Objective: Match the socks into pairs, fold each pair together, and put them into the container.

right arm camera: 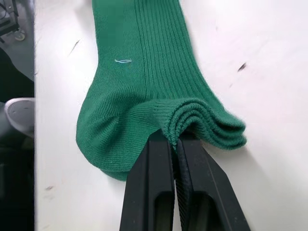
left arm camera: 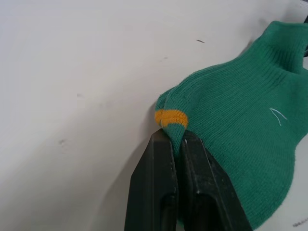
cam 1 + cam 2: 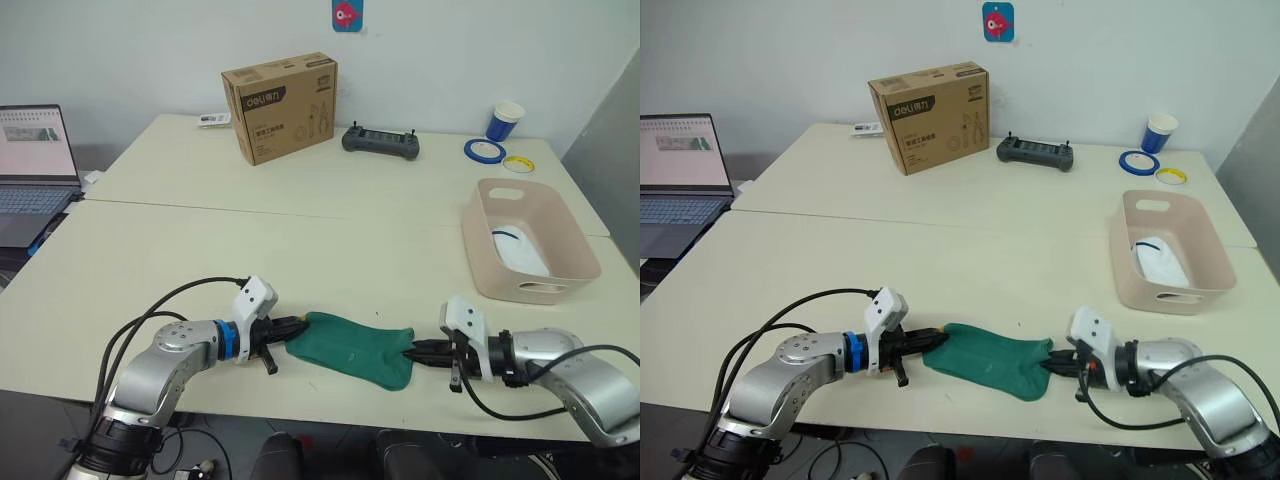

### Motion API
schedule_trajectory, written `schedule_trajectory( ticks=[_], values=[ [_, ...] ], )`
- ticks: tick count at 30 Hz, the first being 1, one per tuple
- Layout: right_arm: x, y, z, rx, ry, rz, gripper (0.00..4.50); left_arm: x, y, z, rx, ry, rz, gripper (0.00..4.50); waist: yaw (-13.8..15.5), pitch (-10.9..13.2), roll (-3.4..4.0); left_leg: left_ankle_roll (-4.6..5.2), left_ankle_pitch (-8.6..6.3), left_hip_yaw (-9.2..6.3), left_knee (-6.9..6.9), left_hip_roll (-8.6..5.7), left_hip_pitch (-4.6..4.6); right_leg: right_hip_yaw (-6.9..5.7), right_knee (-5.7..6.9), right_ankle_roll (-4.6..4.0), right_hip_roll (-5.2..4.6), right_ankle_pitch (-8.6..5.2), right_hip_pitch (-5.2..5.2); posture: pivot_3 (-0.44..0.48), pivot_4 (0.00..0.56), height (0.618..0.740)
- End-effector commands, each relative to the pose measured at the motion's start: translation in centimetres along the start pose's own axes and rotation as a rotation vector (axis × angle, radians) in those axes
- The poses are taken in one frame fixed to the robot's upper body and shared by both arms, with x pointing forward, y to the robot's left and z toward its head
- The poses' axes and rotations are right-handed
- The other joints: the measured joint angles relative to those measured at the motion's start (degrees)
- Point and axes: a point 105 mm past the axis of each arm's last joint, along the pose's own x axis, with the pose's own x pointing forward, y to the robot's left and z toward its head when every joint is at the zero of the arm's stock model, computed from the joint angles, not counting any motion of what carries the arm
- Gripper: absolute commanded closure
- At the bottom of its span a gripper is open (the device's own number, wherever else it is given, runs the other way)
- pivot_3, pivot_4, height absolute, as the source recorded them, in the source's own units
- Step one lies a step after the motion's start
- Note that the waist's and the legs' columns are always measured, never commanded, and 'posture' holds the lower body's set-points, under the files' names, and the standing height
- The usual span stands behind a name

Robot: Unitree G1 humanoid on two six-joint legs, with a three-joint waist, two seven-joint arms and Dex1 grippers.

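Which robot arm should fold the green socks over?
Probably the left. Both grippers pinch the green socks: left gripper at the yellow-marked end, right gripper at the end nearer the container, so it could stay as anchor.

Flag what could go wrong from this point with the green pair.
The left hand pinches only the edge by the yellow mark, so a layer of the green socks may slip free during the fold. The right hand grips bunched cuff layers; they could shift out of line. The container sits well away, so the carry may undo the fold.
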Motion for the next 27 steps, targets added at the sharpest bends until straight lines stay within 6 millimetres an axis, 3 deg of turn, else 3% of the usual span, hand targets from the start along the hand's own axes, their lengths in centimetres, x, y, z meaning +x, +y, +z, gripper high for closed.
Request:
schedule_trajectory(
  ticks=[1,9,15,16,21,24,26,27],
  values=[
    [-0.1,-0.5,0.5,-0.044,-0.003,0.016,4.48,-0.6,0.4,1.0,0.012,-0.036,0.078,4.50,0.01,0.00,0.01,0.00,0.00,0.01,0.00,0.00,0.01,0.01,0.00,0.00,0.00,0.00,0.00,0.000,0.150,0.740],
    [-0.6,-1.6,-0.2,-0.054,0.051,0.050,4.48,0.0,-1.1,0.8,-0.037,-0.044,0.069,4.50,0.00,0.01,0.00,0.00,0.00,0.00,-0.01,-0.01,0.01,0.00,0.00,0.01,-0.01,0.01,0.00,0.000,0.150,0.740],
    [-0.7,-2.6,-0.2,-0.060,0.054,0.002,4.48,0.3,-0.8,1.2,-0.022,-0.054,0.072,4.50,-0.02,0.01,0.00,0.00,0.00,0.02,0.01,-0.02,0.01,0.03,0.01,0.02,-0.01,0.02,0.00,0.000,0.150,0.740],
    [-0.8,-2.7,-0.2,-0.062,0.054,-0.001,4.23,0.2,-1.0,1.2,-0.011,-0.053,0.056,4.50,-0.01,0.01,0.00,0.00,0.00,0.02,0.00,-0.02,0.01,0.02,0.00,0.02,0.00,0.02,0.00,0.000,0.150,0.740],
    [-2.1,-3.2,-0.1,-0.075,0.044,-0.054,2.74,-0.8,0.1,1.6,-0.003,-0.070,0.092,3.11,-0.01,0.01,0.00,0.00,0.00,0.02,-0.02,-0.02,0.01,0.02,0.00,0.02,0.00,0.01,-0.01,0.000,0.150,0.740],
    [-3.0,-3.5,1.2,-0.096,-0.004,-0.077,1.71,-2.1,0.8,2.2,0.001,-0.084,0.105,2.15,-0.01,0.01,0.00,0.00,0.00,0.02,0.00,-0.02,0.00,0.01,0.00,0.02,-0.01,0.01,0.00,0.000,0.150,0.740],
    [-3.4,-3.4,2.7,-0.117,-0.046,-0.079,1.69,-3.2,1.2,2.6,0.025,-0.094,0.099,1.52,-0.08,0.02,0.01,0.00,0.00,0.01,-0.01,0.00,0.01,0.01,0.01,0.01,0.00,0.01,-0.02,0.000,0.150,0.740],
    [-3.2,-3.0,3.7,-0.130,-0.083,-0.065,1.69,-3.9,1.3,3.1,0.060,-0.100,0.081,1.52,-0.18,0.02,0.01,0.00,0.00,0.02,-0.02,0.00,0.02,0.02,0.01,0.01,0.00,0.02,-0.02,0.000,0.150,0.740]
  ],
)
